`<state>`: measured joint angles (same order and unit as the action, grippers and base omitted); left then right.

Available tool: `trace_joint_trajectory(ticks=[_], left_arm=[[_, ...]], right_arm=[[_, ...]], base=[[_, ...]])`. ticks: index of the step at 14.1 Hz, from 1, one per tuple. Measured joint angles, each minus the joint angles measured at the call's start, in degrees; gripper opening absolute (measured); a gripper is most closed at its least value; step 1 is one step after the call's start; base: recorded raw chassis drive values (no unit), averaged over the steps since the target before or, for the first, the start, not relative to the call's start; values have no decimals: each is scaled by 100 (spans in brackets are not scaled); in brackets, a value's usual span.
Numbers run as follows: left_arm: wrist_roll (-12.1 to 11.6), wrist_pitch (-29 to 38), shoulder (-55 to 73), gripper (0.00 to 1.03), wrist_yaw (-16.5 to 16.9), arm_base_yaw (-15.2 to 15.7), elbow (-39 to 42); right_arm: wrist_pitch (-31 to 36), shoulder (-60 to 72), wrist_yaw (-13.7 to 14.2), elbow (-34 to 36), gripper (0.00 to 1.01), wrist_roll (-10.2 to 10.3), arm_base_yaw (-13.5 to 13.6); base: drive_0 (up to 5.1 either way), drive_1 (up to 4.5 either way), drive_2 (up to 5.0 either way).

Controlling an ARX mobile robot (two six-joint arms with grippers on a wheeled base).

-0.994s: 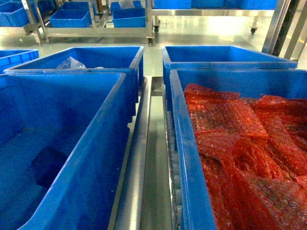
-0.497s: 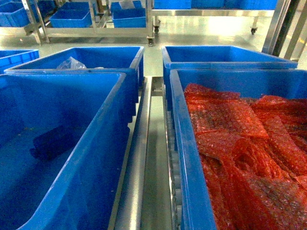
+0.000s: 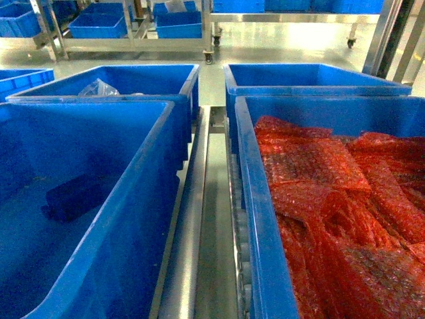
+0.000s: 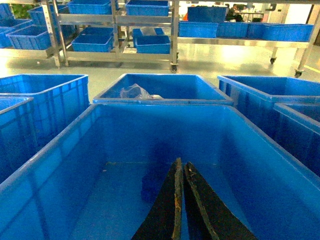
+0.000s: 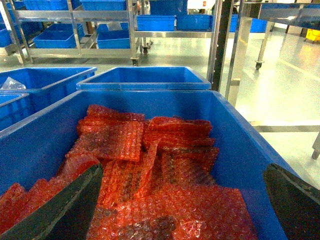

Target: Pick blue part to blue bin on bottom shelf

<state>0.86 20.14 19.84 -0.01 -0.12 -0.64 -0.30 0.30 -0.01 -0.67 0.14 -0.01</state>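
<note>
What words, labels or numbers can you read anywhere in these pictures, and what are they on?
None can be read in any view.
The blue bin shows plain walls, no label or number.
The bin of red bubble wrap shows no print on rim or wrap.
The bin with clear plastic bags has nothing legible.
The far shelf bins are too small and blurred to show any text.

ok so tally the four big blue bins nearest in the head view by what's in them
near-left deep blue plastic bin holding the small dark-blue blocky part: 1
near-right blue plastic bin of red bubble wrap: 1
rear-left blue plastic bin with clear plastic bags: 1
rear-right blue plastic bin, nothing visible inside: 1
total: 4
</note>
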Motion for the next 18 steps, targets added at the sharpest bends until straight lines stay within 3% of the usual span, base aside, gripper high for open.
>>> trace_joint_trajectory(ticks=[8,9,13,14,15,18], left_arm=[[-2,-1093,-1040,2,0,0,0],[-2,-1884,-1554,2,11,0,-2],[-7,-2035,-1921,2,0,0,-4],[-7,-2041,-1921,10,0,0,-4],[-7,-2039,-1921,28,0,0,-4],[-7,-2039,-1921,66,0,0,-4]], right_arm=[[0,0,0,0,98,0,0],[-2,0,2,0,98,4,0],[-2,0,0,0,98,2,0],[0,0,0,0,98,2,0],[0,0,0,0,98,0,0],[0,0,0,0,98,0,0]], base=[[0,0,0],[0,0,0],[0,0,0],[0,0,0],[0,0,0],[0,0,0]])
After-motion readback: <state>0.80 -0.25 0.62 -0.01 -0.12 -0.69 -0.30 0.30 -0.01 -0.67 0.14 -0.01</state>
